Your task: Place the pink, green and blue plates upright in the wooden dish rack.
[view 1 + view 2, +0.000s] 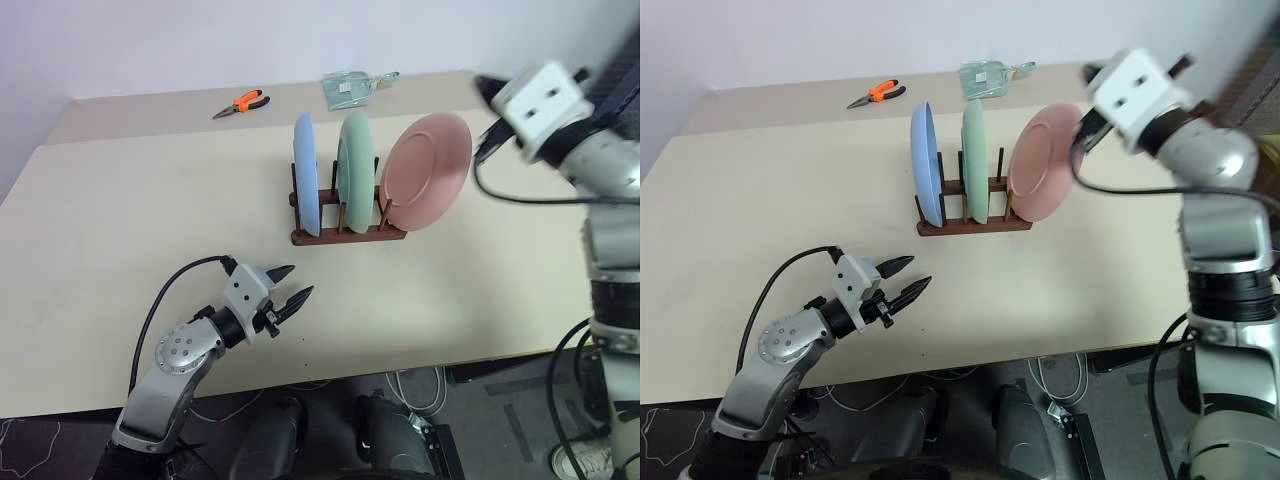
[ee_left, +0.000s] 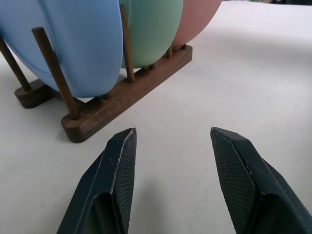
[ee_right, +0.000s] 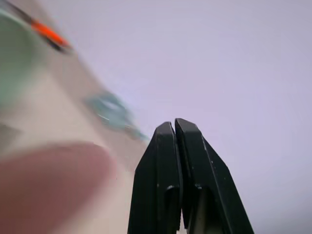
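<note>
all three plates sat upright in the wooden dish rack (image 1: 345, 236); right gripper (image 3: 174, 127) was pinched together beside the pink plate (image 1: 428, 170), left gripper (image 1: 285, 288) apart, empty, farther off.

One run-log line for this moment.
plates: blue, green, pink upright in rack | left gripper: open | right gripper: shut, empty

Blurred far-edge items, clipped plates and hidden rack parts

The packet (image 1: 349, 89) at the worktop's far edge is too small to identify; in the right wrist view it, the pliers (image 3: 50, 35) and pink plate (image 3: 48, 180) smear. The plates hide much of the rack (image 1: 347, 235); the left wrist view crops the blue plate (image 2: 83, 44).
</note>
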Motion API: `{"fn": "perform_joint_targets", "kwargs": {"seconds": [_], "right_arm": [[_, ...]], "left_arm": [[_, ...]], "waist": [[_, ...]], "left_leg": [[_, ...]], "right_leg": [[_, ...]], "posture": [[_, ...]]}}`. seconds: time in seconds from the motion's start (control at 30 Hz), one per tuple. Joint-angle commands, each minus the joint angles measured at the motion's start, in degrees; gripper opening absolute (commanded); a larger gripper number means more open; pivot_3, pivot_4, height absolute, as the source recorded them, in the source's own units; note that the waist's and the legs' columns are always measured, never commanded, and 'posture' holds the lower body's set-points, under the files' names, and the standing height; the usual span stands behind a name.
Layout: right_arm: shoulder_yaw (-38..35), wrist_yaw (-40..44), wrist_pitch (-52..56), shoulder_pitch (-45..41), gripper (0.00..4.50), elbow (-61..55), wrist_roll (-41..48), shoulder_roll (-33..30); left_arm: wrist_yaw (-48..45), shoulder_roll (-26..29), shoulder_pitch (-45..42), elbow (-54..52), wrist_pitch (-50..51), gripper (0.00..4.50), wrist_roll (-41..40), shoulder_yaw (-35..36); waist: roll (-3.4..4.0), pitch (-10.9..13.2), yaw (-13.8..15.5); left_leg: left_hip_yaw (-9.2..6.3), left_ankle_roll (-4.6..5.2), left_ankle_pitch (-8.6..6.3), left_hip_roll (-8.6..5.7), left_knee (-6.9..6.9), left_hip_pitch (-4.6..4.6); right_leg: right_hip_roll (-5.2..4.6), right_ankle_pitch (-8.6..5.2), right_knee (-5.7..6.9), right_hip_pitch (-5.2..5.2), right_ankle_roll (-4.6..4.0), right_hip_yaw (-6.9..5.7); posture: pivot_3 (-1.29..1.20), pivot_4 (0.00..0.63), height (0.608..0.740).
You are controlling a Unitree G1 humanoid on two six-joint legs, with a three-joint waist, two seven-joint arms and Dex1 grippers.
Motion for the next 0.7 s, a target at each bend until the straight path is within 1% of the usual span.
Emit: {"fn": "perform_joint_targets", "kwargs": {"seconds": [0.03, 0.13, 0.23, 0.5, 0.6, 0.7], "right_arm": [[-0.1, 0.1, -1.4, 2.3, 0.04, 1.2, -2.5, -2.4], [1.4, 2.2, -1.4, 5.9, 0.04, -0.2, -2.0, -1.7], [2.3, 3.2, -1.1, 7.1, 0.04, -1.5, -1.3, -0.5], [4.0, 6.1, -0.5, 5.7, 0.04, -6.5, 2.0, 3.8], [4.1, 7.2, -0.3, 5.3, 0.04, -7.9, 3.1, 4.7], [4.5, 6.7, -0.5, 5.5, 0.04, -7.1, 1.8, 4.4]], "left_arm": [[-0.2, 0.0, -0.8, -0.3, -0.8, 2.46, 0.2, -0.2], [-0.4, 0.0, -1.0, 0.1, -0.9, 2.46, 0.4, -0.3], [-0.4, -0.1, -1.1, 0.2, -1.0, 2.46, 0.5, -0.2], [0.0, -0.1, -0.6, 0.1, -1.2, 2.46, 0.9, -0.1], [0.1, -0.2, -0.5, 0.0, -1.3, 2.46, 1.0, -0.2], [0.3, -0.2, -0.4, 0.2, -1.5, 2.46, 1.3, -0.3]], "waist": [[0.0, 0.0, 0.0], [0.03, 0.0, -0.2], [0.09, 0.0, -0.4], [0.11, 0.0, 0.0], [0.11, 0.0, 0.0], [0.11, 0.0, 0.0]], "left_leg": [[0.01, 0.0, 0.0, 0.0, 0.0, 0.01], [0.07, 0.01, 0.0, 0.03, 0.0, 0.03], [0.14, 0.02, 0.0, 0.05, 0.0, 0.05], [0.15, 0.03, -0.01, 0.05, 0.05, 0.04], [0.15, 0.04, -0.02, 0.05, 0.05, 0.04], [0.15, 0.04, -0.02, 0.05, 0.05, 0.04]], "right_leg": [[0.0, 0.0, 0.0, 0.0, 0.0, 0.01], [0.01, 0.0, 0.03, -0.01, -0.01, 0.06], [0.02, 0.0, 0.07, -0.02, 0.0, 0.11], [0.04, 0.02, 0.06, -0.01, 0.03, 0.11], [0.03, 0.02, 0.05, -0.01, 0.03, 0.1], [0.03, 0.02, 0.05, -0.01, 0.03, 0.1]], "posture": [[0.0, 0.15, 0.74], [0.0, 0.15, 0.74], [0.0, 0.15, 0.74], [0.0, 0.15, 0.74], [0.0, 0.15, 0.74], [0.0, 0.15, 0.74]]}}
